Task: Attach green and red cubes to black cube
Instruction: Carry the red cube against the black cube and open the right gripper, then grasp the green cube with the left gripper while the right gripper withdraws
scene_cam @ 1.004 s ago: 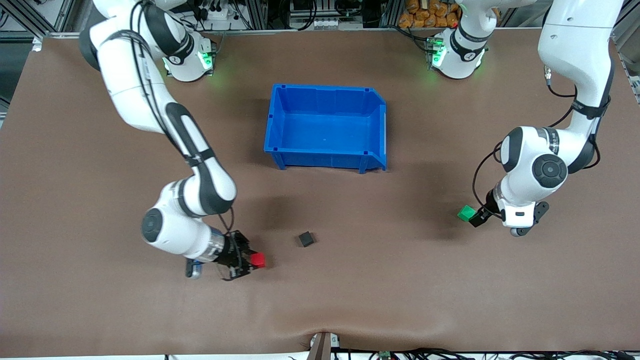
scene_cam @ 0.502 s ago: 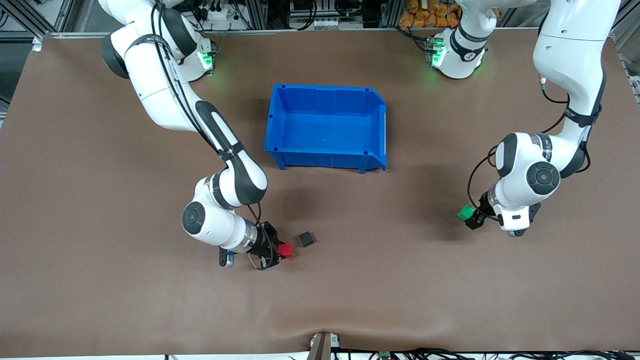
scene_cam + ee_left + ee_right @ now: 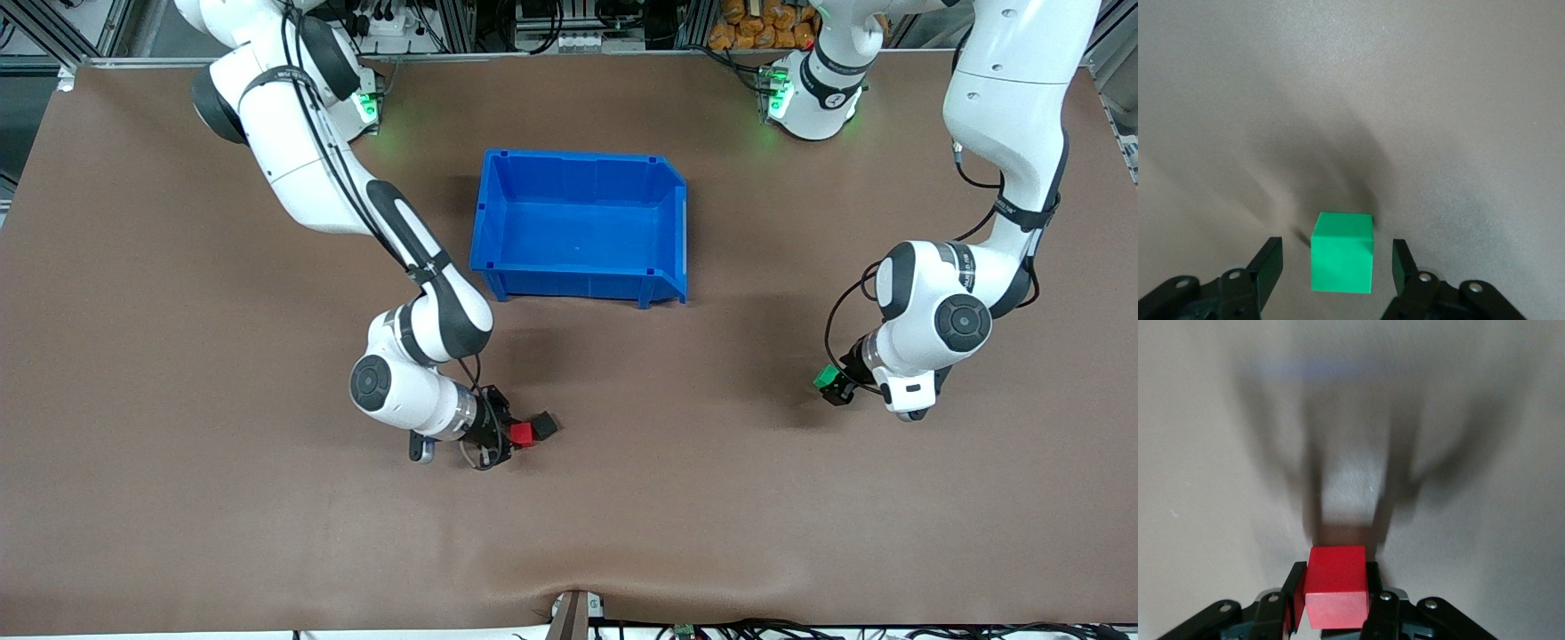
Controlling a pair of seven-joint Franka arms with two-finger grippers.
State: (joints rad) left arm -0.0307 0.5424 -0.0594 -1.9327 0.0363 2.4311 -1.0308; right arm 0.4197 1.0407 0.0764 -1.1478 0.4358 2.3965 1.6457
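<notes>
The black cube (image 3: 545, 425) lies on the brown table, nearer the front camera than the blue bin. My right gripper (image 3: 513, 435) is shut on the red cube (image 3: 522, 433) (image 3: 1336, 587) and holds it low, right up against the black cube. The black cube shows only in part in the right wrist view. Toward the left arm's end of the table, the green cube (image 3: 827, 377) (image 3: 1341, 252) rests on the table. My left gripper (image 3: 834, 386) (image 3: 1336, 263) straddles the green cube, and a gap shows between the cube and each finger (image 3: 1268, 267).
An empty blue bin (image 3: 582, 156) stands mid-table, between the two arm bases and the cubes. Bare brown tabletop separates the black cube from the green cube. A small clamp (image 3: 573, 613) sits at the table's front edge.
My right arm carried the red cube along the table up to the black cube. The left gripper's fingers have narrowed around the green cube, and that arm shifted slightly.
</notes>
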